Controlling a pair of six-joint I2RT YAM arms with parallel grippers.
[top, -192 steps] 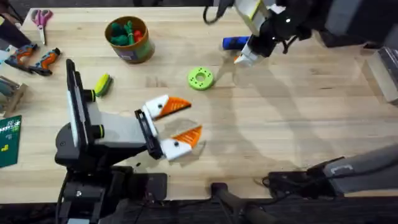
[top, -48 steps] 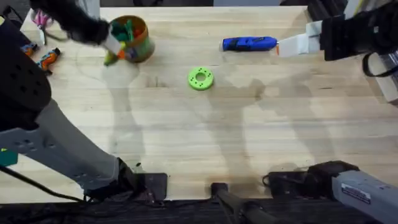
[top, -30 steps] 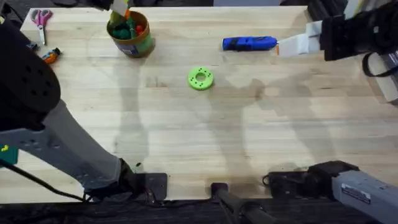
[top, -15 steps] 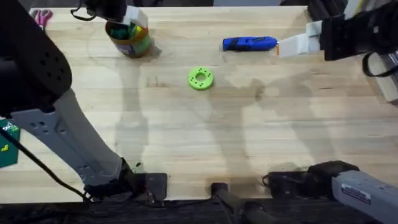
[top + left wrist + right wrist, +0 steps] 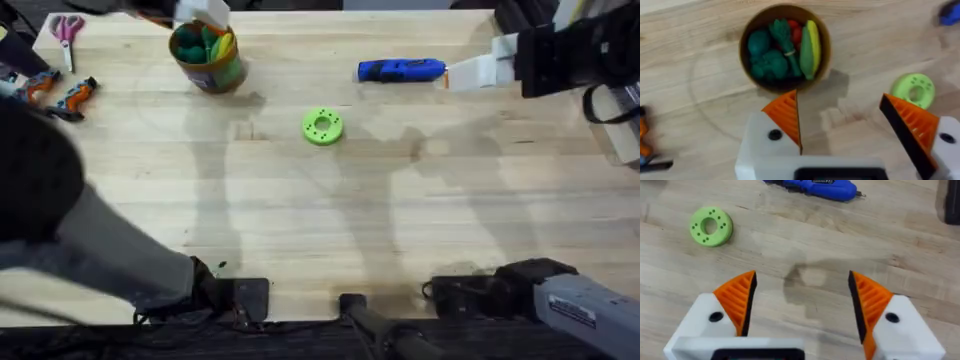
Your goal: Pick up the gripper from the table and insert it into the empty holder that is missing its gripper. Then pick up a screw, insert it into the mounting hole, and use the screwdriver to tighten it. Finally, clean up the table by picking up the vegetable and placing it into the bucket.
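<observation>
One step of the three can be judged finished here: the vegetable (image 5: 810,48), a yellow-green oblong, is lying inside the bucket (image 5: 826,37), leaning against the tub's wall beside the green and red toy pieces. In the overhead view the bucket (image 5: 231,72) is standing at the far left of the worktop (image 5: 330,220), and the left claw (image 5: 840,120) is hanging just above and beside it, spread wide and holding nothing, both orange pads in place on their white bases. So the cleanup part is looking done.

The fitting part is also looking settled, since each claw is showing two orange pads; whether a screw is sitting tight in a mounting hole cannot be told. The screwdriver (image 5: 400,70) is lying flat on the worktop well to the right of the bucket, with the right claw (image 5: 802,305) near it, open wide and empty. A green disc (image 5: 321,126) is resting between bucket and screwdriver, nearer the arms' bases. Little appears left beyond pulling the arms back.
</observation>
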